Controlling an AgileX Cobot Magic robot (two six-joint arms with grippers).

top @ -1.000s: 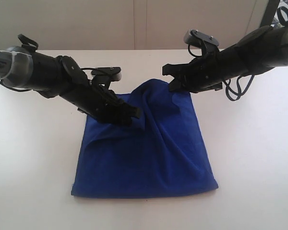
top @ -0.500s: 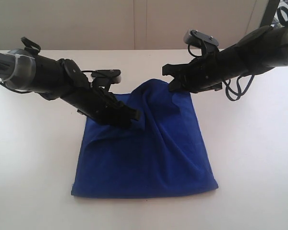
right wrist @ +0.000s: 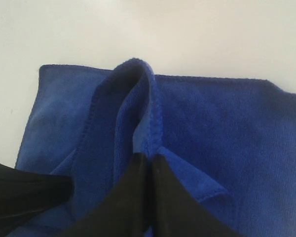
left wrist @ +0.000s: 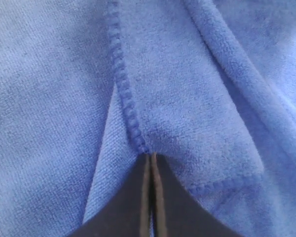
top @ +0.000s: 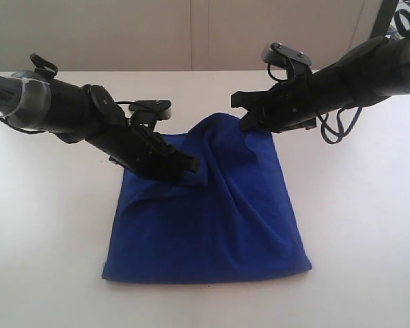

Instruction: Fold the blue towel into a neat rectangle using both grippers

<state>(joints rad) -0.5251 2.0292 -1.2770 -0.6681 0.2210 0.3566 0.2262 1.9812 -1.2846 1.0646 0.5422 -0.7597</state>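
the blue towel (top: 212,219) is lying on the white table (top: 369,225), its near edge sitting flat while its far side is rising in a rumpled hump between the two arms. the left gripper (top: 188,164) is holding the far left part with its fingers squeezed together, nipping the stitched hem (left wrist: 121,84) at the very tips. the right gripper (top: 249,123) is likewise clamped tight, pinching a raised ridge of cloth at the far right. both holds are looking thin, so the fleece is likely to be slipping free once it is lifted. the two grip points are also sitting unevenly, one on a hem and one on a bunched loop, which is risking a skewed fold rather than a neat rectangle. the exterior view is giving the whole outline and the creases running across it. only the wrist views are showing the meeting fingertips and exactly which bit of cloth each is biting.
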